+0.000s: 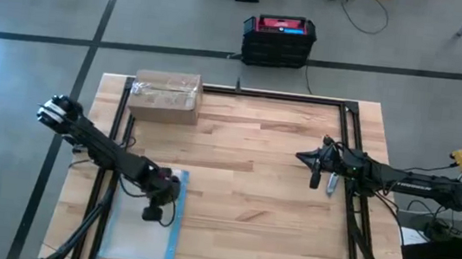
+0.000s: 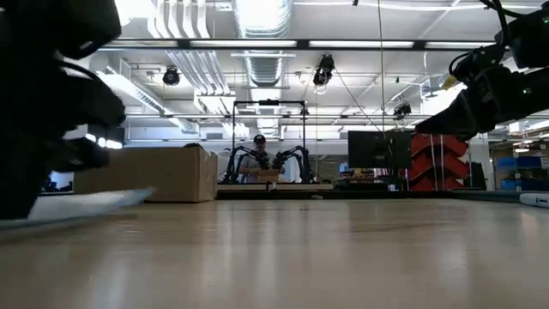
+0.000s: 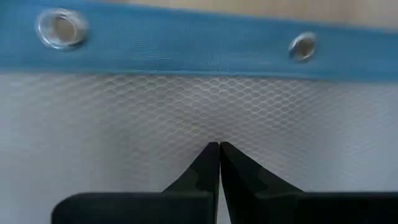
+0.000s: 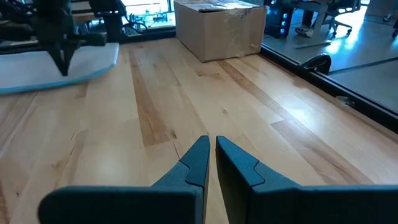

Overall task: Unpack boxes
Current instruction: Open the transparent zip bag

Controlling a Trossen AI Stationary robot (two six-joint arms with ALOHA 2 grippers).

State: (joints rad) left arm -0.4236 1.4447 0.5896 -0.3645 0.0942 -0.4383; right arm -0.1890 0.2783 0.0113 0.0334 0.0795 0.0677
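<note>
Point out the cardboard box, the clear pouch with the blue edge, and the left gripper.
cardboard box (image 1: pixel 166 96): high view, taped top.
clear pouch (image 1: pixel 139 234): high view, clear middle.
left gripper (image 3: pixel 219 148): left wrist view, closed fingertips over the pouch.

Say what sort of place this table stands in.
Probably a robotics lab or workshop: bare ceiling ducts and strip lights overhead, another arm rig with a person behind it, red storage bins, and taped lines on the concrete floor.

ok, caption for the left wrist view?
Left pincer shut over the mesh pouch with its blue grommeted edge.
</note>
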